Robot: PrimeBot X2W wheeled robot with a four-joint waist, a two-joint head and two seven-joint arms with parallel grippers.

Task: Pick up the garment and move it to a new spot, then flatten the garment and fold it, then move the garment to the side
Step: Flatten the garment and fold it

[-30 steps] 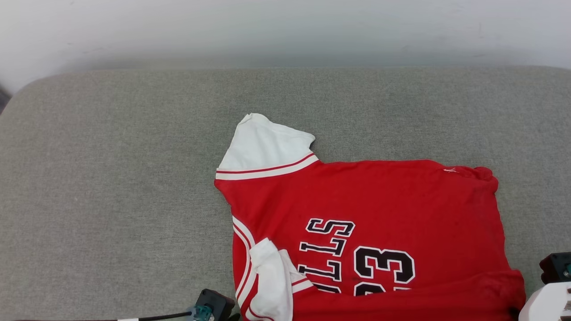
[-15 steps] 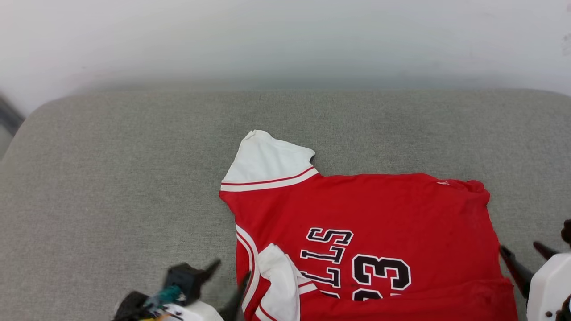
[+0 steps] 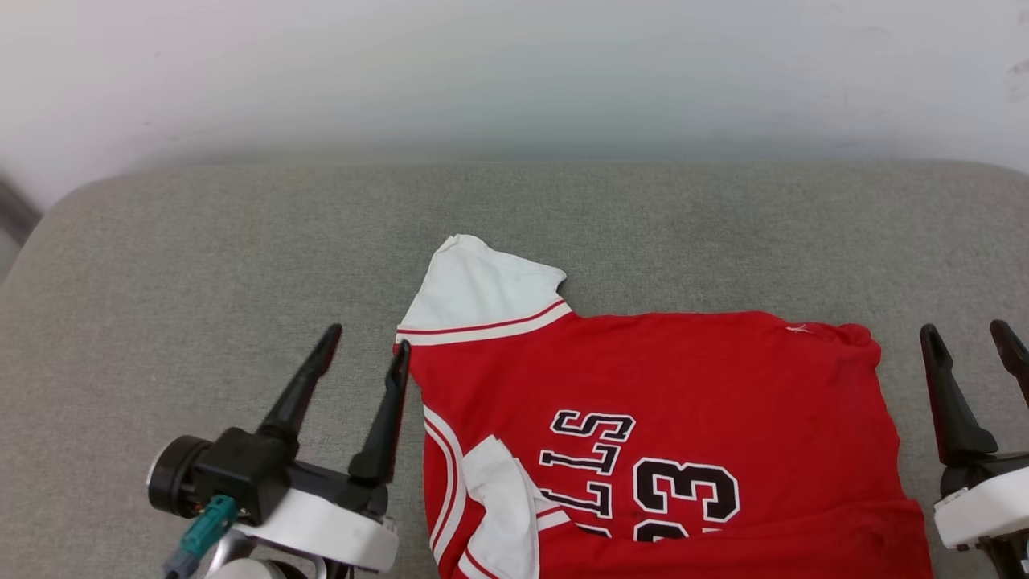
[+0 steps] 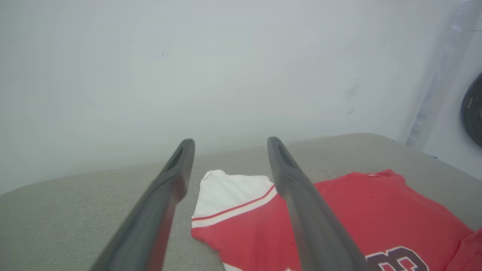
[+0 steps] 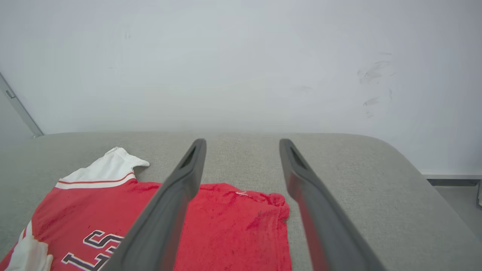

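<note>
Garment lies spread on surface, right of centre, near sleeve turned in. Left gripper beside shoulder, right gripper beside hem; fingers wide, holding nothing. Step judged: flatten and fold. Next: pinch edges.

Garment: one, red
Sleeves: two, white — far sleeve, near sleeve
Grippers: two — left gripper, right gripper
Fingers: four, dark, two to each gripper
Grey cushion: one
Wall: one, pale
</note>
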